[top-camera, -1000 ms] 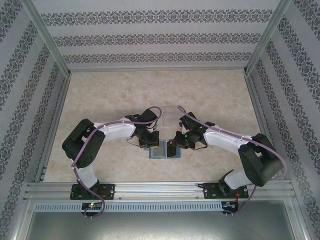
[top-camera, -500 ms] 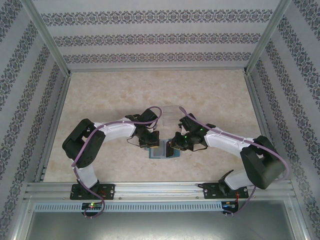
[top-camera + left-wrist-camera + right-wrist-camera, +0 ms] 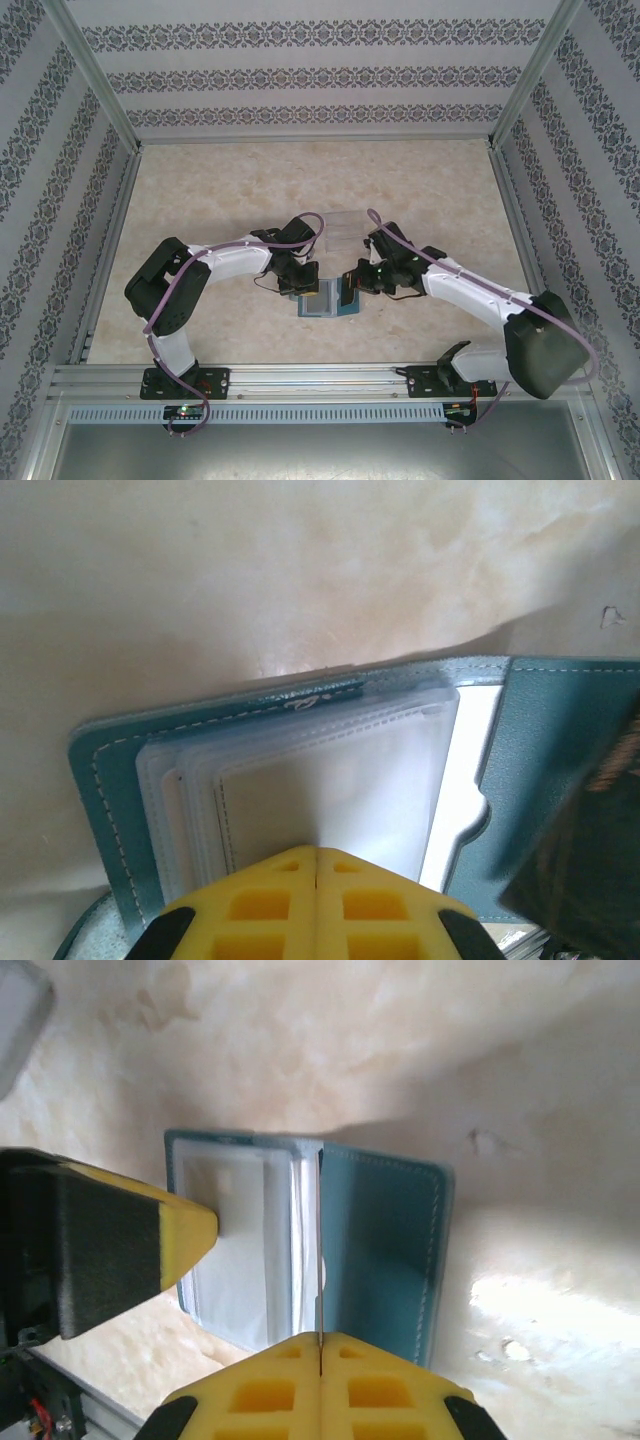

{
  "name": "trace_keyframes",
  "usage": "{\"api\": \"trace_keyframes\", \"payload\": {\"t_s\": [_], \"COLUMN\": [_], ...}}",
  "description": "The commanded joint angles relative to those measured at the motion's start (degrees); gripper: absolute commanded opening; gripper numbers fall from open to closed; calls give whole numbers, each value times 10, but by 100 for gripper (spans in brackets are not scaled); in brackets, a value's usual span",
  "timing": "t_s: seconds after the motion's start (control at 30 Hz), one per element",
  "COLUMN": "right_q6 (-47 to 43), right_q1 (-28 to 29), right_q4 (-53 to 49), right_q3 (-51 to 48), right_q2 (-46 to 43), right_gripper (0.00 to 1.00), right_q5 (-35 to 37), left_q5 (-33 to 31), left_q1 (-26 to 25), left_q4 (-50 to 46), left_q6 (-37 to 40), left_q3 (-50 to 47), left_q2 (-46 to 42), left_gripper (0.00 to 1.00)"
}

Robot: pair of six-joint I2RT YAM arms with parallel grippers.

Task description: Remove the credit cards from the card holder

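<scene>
The card holder [image 3: 326,300] lies open on the table, teal cover [image 3: 385,1250] to one side and clear inner sleeves [image 3: 330,780] to the other. My left gripper [image 3: 317,852] is shut, its yellow tips pressing down on the sleeves; it also shows in the top view [image 3: 303,283]. My right gripper [image 3: 320,1338] is shut on a thin credit card [image 3: 320,1240], seen edge-on, standing over the holder's fold. Whether the card's far end sits in a pocket I cannot tell. From above, the right gripper [image 3: 350,290] is at the holder's right half.
A clear plastic tray [image 3: 340,228] sits just behind the holder, between the two wrists. Patterned walls and metal rails [image 3: 110,260] enclose the beige table. Open tabletop lies to the far left, far right and back.
The right gripper has closed fully on the card's edge. The right arm's elbow has swung out to the right and toward the near edge. The left arm has stayed still.
</scene>
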Motion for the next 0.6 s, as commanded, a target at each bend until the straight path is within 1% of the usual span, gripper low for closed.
{"api": "trace_keyframes", "payload": {"t_s": [0.0, 0.07, 0.13, 0.27, 0.43, 0.57], "right_q6": [-93, -144, -230, -397, -590, -735], "right_q1": [-17, -31, -40, -47, -82, -90], "right_q4": [-32, -40, -49, -58, -97, -130], "right_q3": [33, 50, 74, 115, 202, 255], "right_q2": [-16, -14, -9, 5, 67, 113], "right_gripper": [0, 0, 0, 0, 0, 0], "right_q5": [41, 40, 36, 55, 8, -8], "left_q5": [-23, -23, -23, -23, -21, -22], "left_q1": [-5, -5, -5, -5, -5, -5], "left_q4": [-27, -28, -28, -32, -45, -57], "left_q6": [11, 11, 12, 13, 19, 22], "left_q3": [8, 11, 12, 20, 38, 45], "left_q2": [15, 15, 15, 13, 5, 3], "left_gripper": [1, 1, 1, 2, 8, 10]}}
